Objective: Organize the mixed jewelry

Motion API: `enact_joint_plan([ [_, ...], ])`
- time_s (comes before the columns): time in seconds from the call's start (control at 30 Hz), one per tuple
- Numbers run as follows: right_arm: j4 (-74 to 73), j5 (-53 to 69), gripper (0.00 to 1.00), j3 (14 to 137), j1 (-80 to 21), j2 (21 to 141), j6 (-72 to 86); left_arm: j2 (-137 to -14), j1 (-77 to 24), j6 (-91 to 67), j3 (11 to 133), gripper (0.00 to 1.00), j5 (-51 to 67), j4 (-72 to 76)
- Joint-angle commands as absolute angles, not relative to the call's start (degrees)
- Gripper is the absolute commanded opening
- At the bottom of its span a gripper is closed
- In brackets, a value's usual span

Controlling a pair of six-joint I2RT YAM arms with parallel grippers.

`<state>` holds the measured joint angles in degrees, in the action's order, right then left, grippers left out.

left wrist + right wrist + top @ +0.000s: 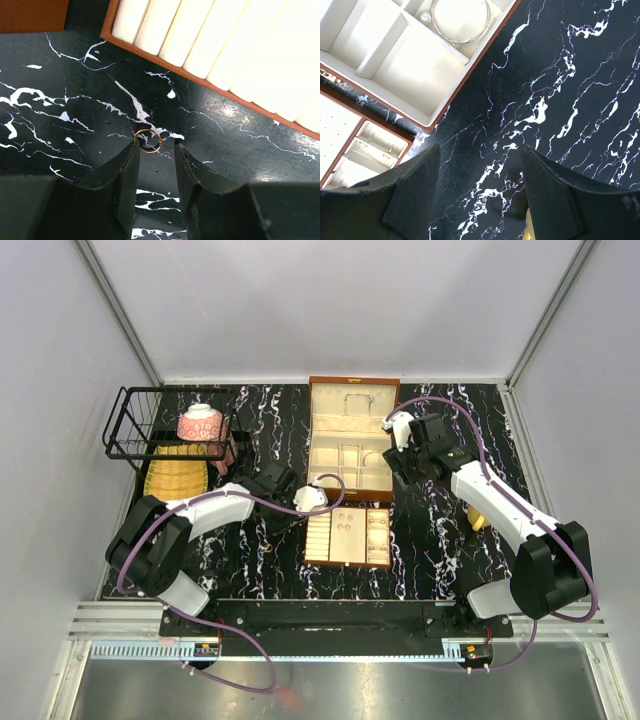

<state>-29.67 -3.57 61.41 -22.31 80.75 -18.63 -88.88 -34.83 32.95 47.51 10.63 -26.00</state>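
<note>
The left gripper is sitting low on the black marble table near its middle, its jaws narrowly apart around a small gold ring that is lying flat between the tips, just beside the brown tray of cream rolls. The right gripper is hanging wide and empty towards the table's right edge, beside the brown box, where a pale bangle is resting in a compartment.

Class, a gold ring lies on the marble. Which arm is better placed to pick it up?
Left. The gold ring lies at the jaw tips of the left arm. The right arm holds its open jaws over bare marble beside the box.
</note>
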Motion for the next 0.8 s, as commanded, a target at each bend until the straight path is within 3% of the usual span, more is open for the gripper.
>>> enact_joint_plan([
  [0.0,-27.9,-3.9,0.71,61.1,-21.8,80.1,-18.7,-89.2,-35.2,33.0,47.9,0.37,10.0,-24.7],
  [0.23,-27.9,-4.0,0.70,61.0,-21.7,79.6,-18.8,-90.9,-35.2,33.1,48.6,0.34,10.2,-24.6],
  [0.4,-27.9,-4.0,0.70,61.2,-21.5,79.6,-18.8,-92.0,-35.4,33.0,48.3,0.21,10.5,-24.5],
  [0.67,-27.9,-4.3,0.70,61.5,-21.4,79.4,-18.9,-92.5,-35.9,32.6,47.6,0.17,10.5,-24.0],
  [0.77,-28.0,-4.4,0.70,61.4,-21.3,79.3,-18.9,-92.3,-36.0,32.5,47.7,0.09,10.7,-23.9],
])
